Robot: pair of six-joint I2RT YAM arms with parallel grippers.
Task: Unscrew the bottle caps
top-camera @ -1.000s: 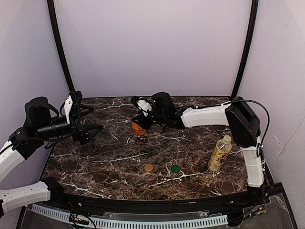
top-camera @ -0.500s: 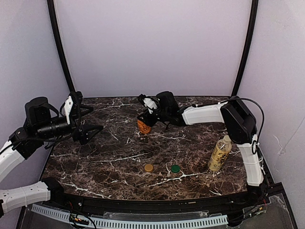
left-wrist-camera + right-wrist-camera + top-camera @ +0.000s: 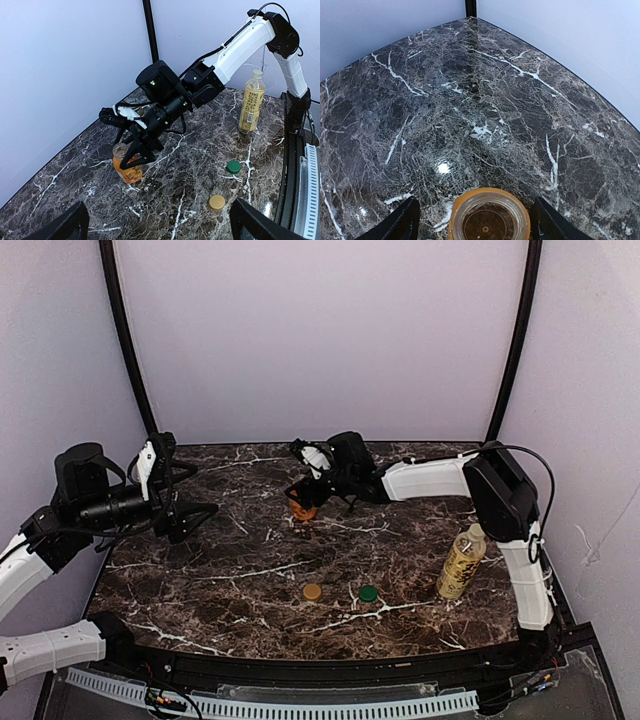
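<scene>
Right hand (image 3: 476,202) stood with its fingers (image 3: 407,220) apart, one on each side of the short orange bottle (image 3: 128,167) and, as far as my wrist view showed, a sliver of gap on both sides, so nothing was clamped. That bottle stood upright toward the back of the worktop (image 3: 220,580), mouth open, no cap on it. My left hand (image 3: 160,209) hung wide apart over the left side, holding nothing, well clear of everything. A tan cap (image 3: 312,591) and a green cap (image 3: 368,593) lay loose near the front, just beside each other. The yellow-labelled bottle (image 3: 462,562) stood upright at the right, close beside my right arm's lower link; its top looked capped, so I judged that one not yet done. I could not find a third bottle in any view. Risks noted: the open orange bottle was light and unsealed, so pulling my right hand away on a slant could catch its neck on a finger and tip or spill it. Swinging that arm toward the yellow-labelled bottle could knock it with the forearm. A low pass could scatter the loose caps.
</scene>
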